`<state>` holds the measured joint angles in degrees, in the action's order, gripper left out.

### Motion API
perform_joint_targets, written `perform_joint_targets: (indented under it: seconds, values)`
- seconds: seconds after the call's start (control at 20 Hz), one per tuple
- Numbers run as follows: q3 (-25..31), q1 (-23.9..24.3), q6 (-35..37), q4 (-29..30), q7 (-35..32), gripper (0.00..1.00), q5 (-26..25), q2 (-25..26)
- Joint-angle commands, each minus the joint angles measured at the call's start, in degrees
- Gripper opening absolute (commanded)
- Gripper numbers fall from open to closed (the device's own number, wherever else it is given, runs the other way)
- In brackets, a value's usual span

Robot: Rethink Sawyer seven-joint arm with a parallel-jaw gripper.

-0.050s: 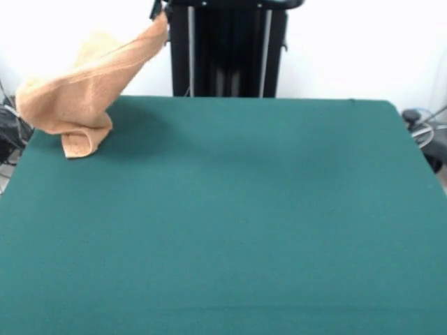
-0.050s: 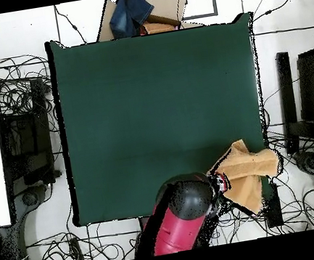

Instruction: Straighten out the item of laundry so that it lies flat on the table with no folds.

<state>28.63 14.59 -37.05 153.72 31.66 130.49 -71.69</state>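
towel [image 1: 70, 105] lifted, trailing table [image 1: 223, 230] corner

The towel [image 1: 73, 98] hanging from my arm [image 2: 178, 224] is plain peach-orange terry; at its 6 o'clock end a folded corner rests on the table [image 1: 230, 223], which is one even dark green. From overhead my arm is red with a black joint. At the table's 12 o'clock edge lies dark blue cloth [image 2: 131, 11] on tan cardboard [image 2: 166, 6].
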Motion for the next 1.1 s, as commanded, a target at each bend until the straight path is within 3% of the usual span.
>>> perform_joint_targets:
  seconds: [0.05,0.4,0.65,0.75,0.9,1.1]
  values:
    - [0.50,-2.84,2.03,-1.38,-19.12,0.00,3.99,4.70]
    - [5.96,-1.21,0.15,-5.78,-14.95,0.00,10.73,6.53]
    - [6.85,-0.52,0.74,-6.78,-13.51,0.00,11.02,7.11]
    - [10.10,1.59,-0.01,-8.03,-9.17,0.00,15.12,7.42]
    - [11.10,2.68,1.07,-8.24,-9.64,0.00,13.81,8.23]
    - [10.81,3.29,3.87,-8.37,-13.07,0.00,7.51,9.98]
